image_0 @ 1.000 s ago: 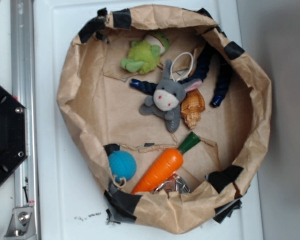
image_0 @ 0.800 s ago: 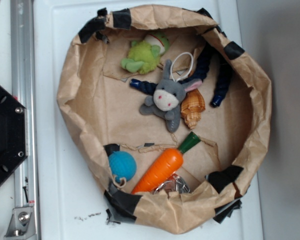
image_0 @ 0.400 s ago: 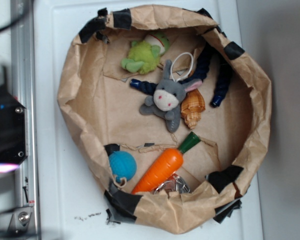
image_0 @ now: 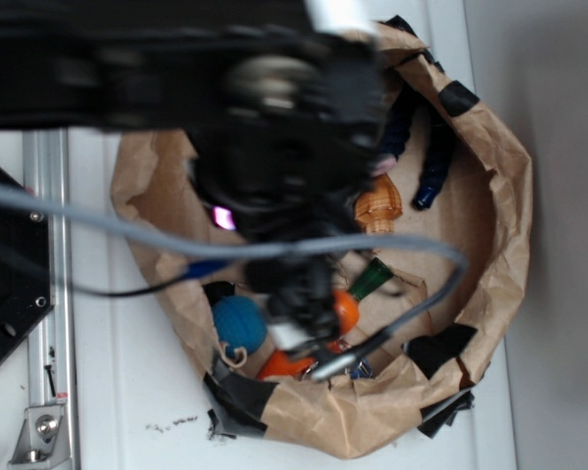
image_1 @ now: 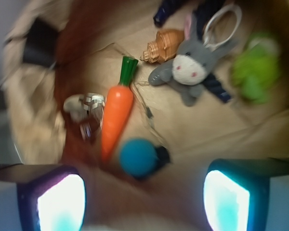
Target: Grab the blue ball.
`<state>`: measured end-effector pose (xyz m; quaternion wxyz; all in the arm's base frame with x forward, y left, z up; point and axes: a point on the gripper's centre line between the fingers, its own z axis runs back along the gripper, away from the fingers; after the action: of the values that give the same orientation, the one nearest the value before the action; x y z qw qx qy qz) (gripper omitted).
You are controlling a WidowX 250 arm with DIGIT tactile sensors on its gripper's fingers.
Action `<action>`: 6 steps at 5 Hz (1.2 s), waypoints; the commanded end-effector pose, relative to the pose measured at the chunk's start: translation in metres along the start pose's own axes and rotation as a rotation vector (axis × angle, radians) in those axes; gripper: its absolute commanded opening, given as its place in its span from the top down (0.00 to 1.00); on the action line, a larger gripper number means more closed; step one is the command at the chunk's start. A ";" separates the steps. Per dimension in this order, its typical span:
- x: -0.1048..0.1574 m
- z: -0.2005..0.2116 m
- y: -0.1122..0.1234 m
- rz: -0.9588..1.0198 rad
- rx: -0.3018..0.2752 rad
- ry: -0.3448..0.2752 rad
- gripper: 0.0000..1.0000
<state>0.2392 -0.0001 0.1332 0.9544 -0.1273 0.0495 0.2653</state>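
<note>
The blue ball (image_0: 237, 324) lies at the lower left inside the brown paper bag (image_0: 490, 245), next to the orange carrot toy (image_0: 345, 310). In the wrist view the ball (image_1: 137, 157) sits just beyond the space between my fingers, beside the carrot (image_1: 116, 114). My gripper (image_0: 309, 318) hangs blurred over the carrot, right of the ball. In the wrist view the gripper (image_1: 143, 204) is open and empty, its two lit pads (image_1: 60, 202) far apart. The arm hides the upper left of the bag.
A grey donkey plush (image_1: 190, 70), a tan shell toy (image_1: 163, 44), a green plush (image_1: 254, 70), a navy rope toy (image_0: 436, 162) and a metal piece (image_1: 84, 108) lie in the bag. A black base (image_0: 10, 284) and metal rail (image_0: 44, 294) stand at the left.
The arm has swung in from the left and now covers the upper part of the bag, with the gripper over the carrot by the ball. The toys have not moved.
</note>
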 end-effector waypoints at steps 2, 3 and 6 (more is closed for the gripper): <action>-0.023 -0.106 -0.010 0.127 0.108 0.273 0.00; -0.050 -0.130 -0.021 0.048 0.182 0.353 0.00; -0.034 -0.070 -0.014 -0.120 0.157 0.176 1.00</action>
<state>0.2210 -0.0563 0.0668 0.9652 -0.0667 0.1718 0.1855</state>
